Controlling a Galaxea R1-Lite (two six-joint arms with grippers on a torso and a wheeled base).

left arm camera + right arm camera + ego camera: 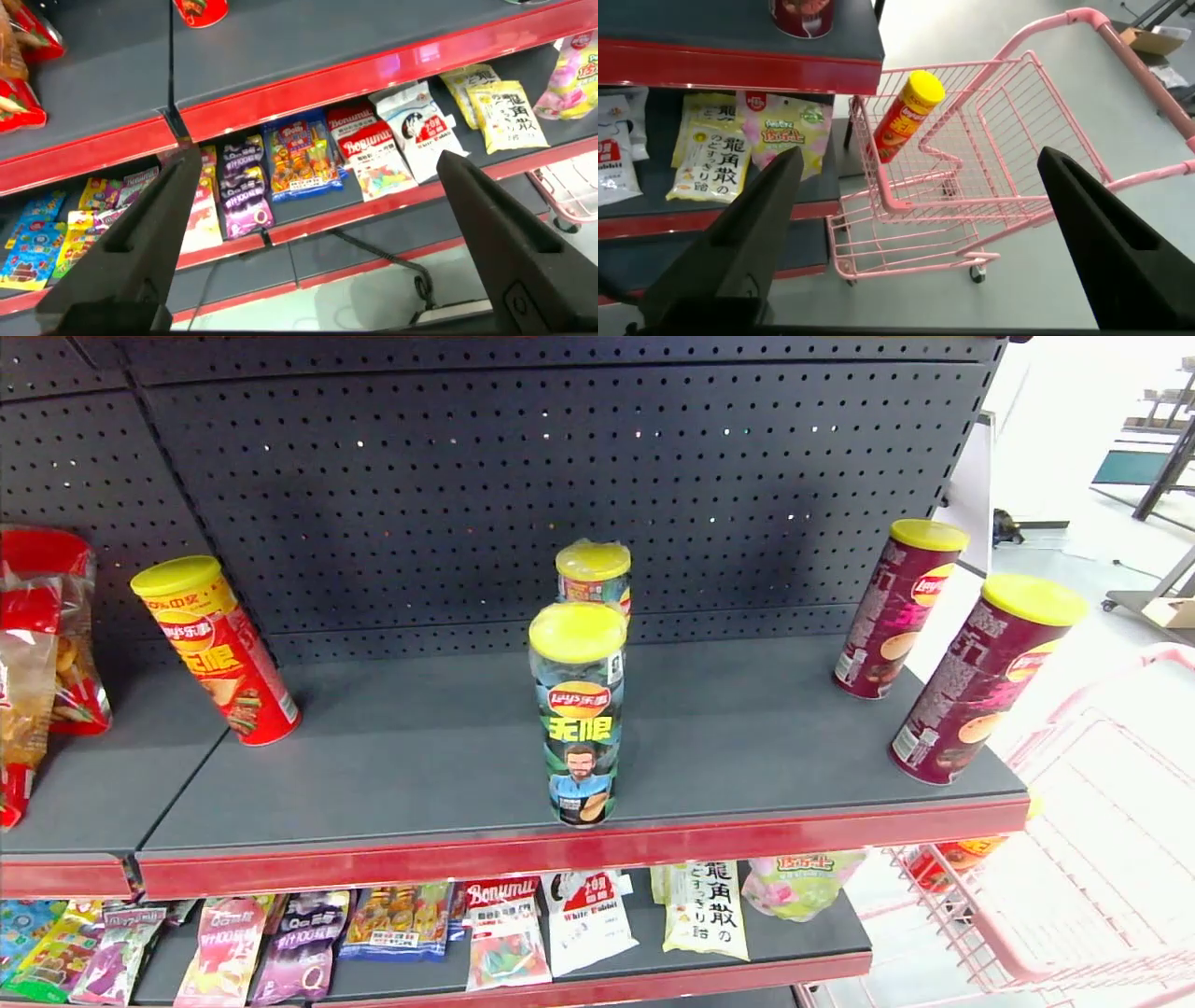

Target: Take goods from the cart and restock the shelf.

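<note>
The pink cart (1008, 177) stands to the right of the shelf, with a red chip can with a yellow lid (908, 117) leaning in its near corner; the same can (952, 859) peeks out below the shelf edge. On the dark shelf (420, 756) stand a red can (217, 651), a green can (577, 714) with another (594, 574) behind it, and two maroon cans (898, 609) (988, 679). My right gripper (920, 154) hangs open above the cart, holding nothing. My left gripper (318, 159) is open in front of the lower shelf (374, 210).
Snack bags (504, 933) lie in a row on the lower shelf. Red bagged snacks (37, 644) sit at the upper shelf's far left. Wide gaps separate the cans. The cart's handle (1144, 70) is on its far side, with open floor beyond.
</note>
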